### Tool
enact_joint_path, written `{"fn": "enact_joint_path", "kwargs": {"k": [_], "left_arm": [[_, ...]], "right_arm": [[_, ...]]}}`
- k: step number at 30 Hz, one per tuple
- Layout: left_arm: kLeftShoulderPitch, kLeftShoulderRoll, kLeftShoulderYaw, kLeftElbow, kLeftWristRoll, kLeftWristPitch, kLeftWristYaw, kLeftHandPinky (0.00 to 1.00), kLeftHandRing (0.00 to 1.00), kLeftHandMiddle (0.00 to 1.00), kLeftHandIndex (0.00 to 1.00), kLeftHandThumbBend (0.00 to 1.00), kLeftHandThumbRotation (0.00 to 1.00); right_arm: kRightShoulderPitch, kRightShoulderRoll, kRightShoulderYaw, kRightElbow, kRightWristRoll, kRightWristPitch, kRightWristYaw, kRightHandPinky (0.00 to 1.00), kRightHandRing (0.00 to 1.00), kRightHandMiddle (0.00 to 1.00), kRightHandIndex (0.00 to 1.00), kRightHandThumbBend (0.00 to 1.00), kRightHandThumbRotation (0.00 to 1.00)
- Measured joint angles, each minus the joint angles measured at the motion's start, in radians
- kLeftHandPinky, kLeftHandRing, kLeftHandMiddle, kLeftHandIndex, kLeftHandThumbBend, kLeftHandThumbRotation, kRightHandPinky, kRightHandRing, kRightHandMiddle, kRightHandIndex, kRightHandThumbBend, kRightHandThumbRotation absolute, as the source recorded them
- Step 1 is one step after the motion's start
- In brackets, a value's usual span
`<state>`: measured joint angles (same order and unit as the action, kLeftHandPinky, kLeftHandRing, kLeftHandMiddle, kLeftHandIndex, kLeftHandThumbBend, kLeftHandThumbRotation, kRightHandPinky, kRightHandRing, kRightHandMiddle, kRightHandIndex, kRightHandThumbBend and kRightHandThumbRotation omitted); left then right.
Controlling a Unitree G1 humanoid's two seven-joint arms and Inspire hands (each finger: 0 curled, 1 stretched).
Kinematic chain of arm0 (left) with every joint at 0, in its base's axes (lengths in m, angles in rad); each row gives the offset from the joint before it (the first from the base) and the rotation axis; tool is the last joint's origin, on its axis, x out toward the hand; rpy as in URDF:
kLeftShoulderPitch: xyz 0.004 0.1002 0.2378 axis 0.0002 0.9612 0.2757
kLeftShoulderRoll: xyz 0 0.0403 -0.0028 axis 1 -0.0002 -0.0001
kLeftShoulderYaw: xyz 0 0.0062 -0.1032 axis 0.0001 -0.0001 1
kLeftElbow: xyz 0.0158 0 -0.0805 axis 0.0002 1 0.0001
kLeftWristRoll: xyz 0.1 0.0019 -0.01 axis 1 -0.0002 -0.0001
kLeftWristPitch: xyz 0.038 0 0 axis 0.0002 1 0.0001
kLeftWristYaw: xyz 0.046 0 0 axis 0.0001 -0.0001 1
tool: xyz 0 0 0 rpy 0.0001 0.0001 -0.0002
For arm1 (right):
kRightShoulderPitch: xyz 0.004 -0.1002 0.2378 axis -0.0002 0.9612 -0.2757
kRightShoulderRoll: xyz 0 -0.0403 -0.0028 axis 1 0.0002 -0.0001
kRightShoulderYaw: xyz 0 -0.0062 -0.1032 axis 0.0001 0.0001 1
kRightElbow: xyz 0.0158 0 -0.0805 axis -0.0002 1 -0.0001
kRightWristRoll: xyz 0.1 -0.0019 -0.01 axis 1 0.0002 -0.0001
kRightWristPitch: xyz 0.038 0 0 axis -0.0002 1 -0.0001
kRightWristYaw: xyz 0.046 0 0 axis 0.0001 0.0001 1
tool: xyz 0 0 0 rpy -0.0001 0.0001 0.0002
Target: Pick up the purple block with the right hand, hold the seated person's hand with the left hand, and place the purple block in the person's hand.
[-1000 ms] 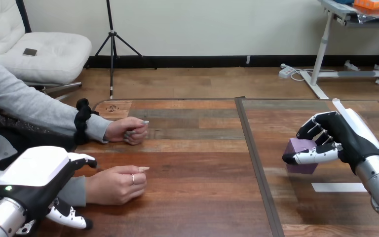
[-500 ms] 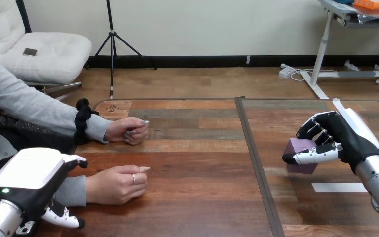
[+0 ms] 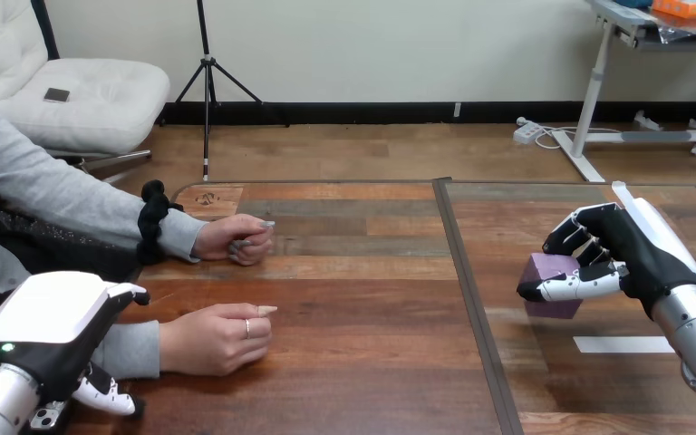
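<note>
With the right hand (image 3: 633, 258) curled round the purple block (image 3: 544, 270) at the desk's (image 3: 372, 381) 3 o'clock, lift it level and carry it toward 8 o'clock, where the left hand (image 3: 50, 319) (open and empty) sits beside the person's near hand (image 3: 213, 340).

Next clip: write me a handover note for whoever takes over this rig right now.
The right hand is shut on the purple block at the table's right side; whether the block is lifted cannot be told.
The left hand is near left, over the sleeve behind the person's nearer hand; it is open and empty.
The nearer hand rests on the table, loosely closed.
Done: block grasped.
Left: hold the person's hand, carry the block across, place it there.
</note>
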<state>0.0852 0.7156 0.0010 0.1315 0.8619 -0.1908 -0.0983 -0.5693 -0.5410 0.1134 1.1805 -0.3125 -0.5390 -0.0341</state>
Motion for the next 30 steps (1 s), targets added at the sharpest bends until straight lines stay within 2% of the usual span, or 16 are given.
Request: {"fn": "enact_joint_path", "kwargs": {"k": [9,15,30], "left_arm": [[-0.034,0.014,-0.019,0.044,-0.028,-0.029,0.005,0.68,0.71,0.73,0.74,0.98,0.08],[-0.056,0.019,-0.024,0.051,-0.071,-0.031,-0.042,0.54,0.61,0.64,0.67,0.93,0.02],[-0.101,0.028,-0.027,0.069,-0.150,-0.034,-0.134,0.41,0.47,0.54,0.57,0.76,0.00]], "right_arm": [[0.000,0.000,0.000,0.000,0.000,0.000,0.001,0.37,0.41,0.44,0.44,0.81,0.00],[0.000,0.000,0.000,-0.001,0.000,-0.001,0.004,0.39,0.43,0.45,0.44,0.80,0.00],[0.000,0.000,0.000,-0.001,0.000,-0.001,0.004,0.40,0.43,0.45,0.45,0.81,0.00]]}}
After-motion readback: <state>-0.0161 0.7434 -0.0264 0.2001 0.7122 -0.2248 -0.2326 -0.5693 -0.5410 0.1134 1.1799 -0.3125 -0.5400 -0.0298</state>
